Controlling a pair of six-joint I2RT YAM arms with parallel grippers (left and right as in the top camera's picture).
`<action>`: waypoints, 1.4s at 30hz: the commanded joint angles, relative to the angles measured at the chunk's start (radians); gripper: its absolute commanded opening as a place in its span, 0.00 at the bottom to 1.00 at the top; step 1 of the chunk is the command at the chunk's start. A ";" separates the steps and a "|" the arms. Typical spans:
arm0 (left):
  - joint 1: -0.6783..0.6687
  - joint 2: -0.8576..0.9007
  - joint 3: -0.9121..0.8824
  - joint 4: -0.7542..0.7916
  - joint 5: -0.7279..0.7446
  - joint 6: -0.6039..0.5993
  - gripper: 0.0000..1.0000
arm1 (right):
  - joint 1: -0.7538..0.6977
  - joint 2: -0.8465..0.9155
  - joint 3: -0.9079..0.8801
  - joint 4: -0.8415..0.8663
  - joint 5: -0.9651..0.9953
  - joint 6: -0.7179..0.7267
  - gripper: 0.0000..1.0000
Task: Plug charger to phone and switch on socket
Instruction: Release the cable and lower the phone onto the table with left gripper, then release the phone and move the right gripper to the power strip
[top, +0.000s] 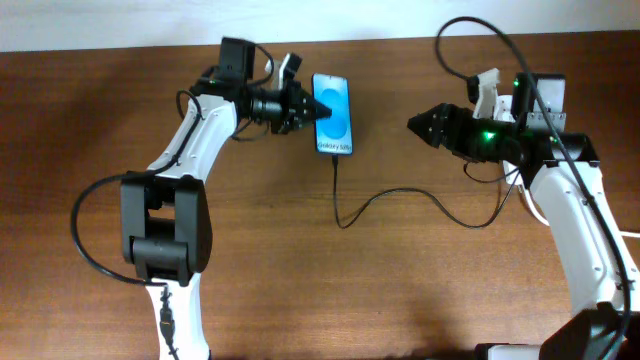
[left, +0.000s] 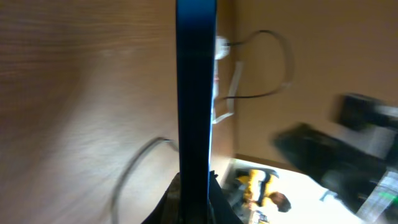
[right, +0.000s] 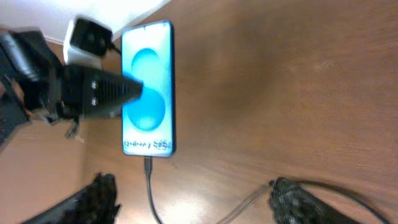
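The table (top: 300, 280) is warm brown wood with fine, darker grain lines. The phone (top: 334, 112) has a black frame and a bright blue screen, with a lighter blue oval in the middle and dark text at its 6 o'clock end (as seen from overhead). The charger (top: 400, 196) is a thin black cable. The left arm (top: 190, 140) and the right arm (top: 580, 230) have white shells with black joints. The left gripper (top: 316, 110) and the right gripper (top: 412, 125) are black. A small green light (top: 487, 135) glows on the right arm, toward 3 o'clock on the table.
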 joint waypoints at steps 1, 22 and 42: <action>0.003 -0.012 -0.066 -0.004 -0.137 0.146 0.00 | 0.054 -0.021 0.110 -0.093 0.190 -0.134 0.96; 0.081 0.145 -0.077 -0.061 -0.256 0.236 0.03 | 0.073 -0.019 0.139 -0.178 0.240 -0.167 0.99; 0.082 0.145 -0.077 -0.169 -0.572 0.236 0.61 | 0.073 -0.018 0.139 -0.196 0.241 -0.178 0.99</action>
